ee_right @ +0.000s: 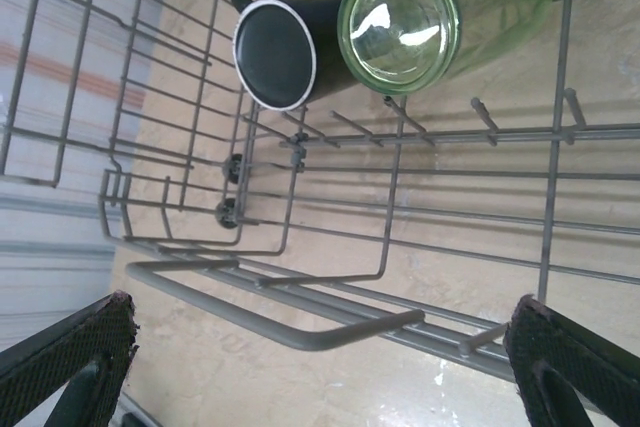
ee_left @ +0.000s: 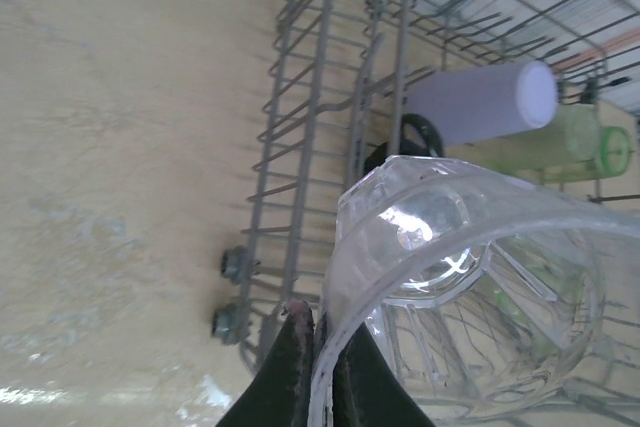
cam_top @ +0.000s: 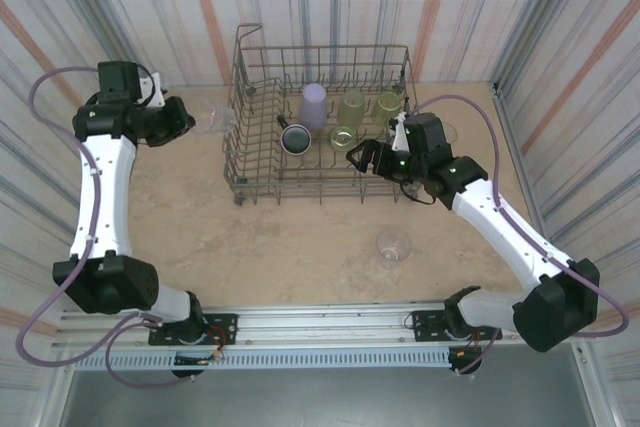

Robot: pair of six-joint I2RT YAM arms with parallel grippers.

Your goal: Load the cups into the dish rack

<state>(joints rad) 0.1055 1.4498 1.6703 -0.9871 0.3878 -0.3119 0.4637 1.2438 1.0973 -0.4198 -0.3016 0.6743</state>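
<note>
Clear cup [ee_left: 470, 287] rim-pinched in left gripper [ee_left: 318, 332], dish rack [cam_top: 300, 182] prob. just to its right; right gripper [ee_right: 322, 315] open over rack front.

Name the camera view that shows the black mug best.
Right wrist: the black mug sits close up in the dish rack, handle and pale rim plain. Top external shows it small; left wrist catches a dark sliver behind wires.

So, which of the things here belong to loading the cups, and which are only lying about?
Belong to the job: dish rack; lavender cup; yellow-green cups; held clear cup, in the left hand; loose clear cup on the table; black mug, inside the rack.
Only lying about: nothing.
</note>
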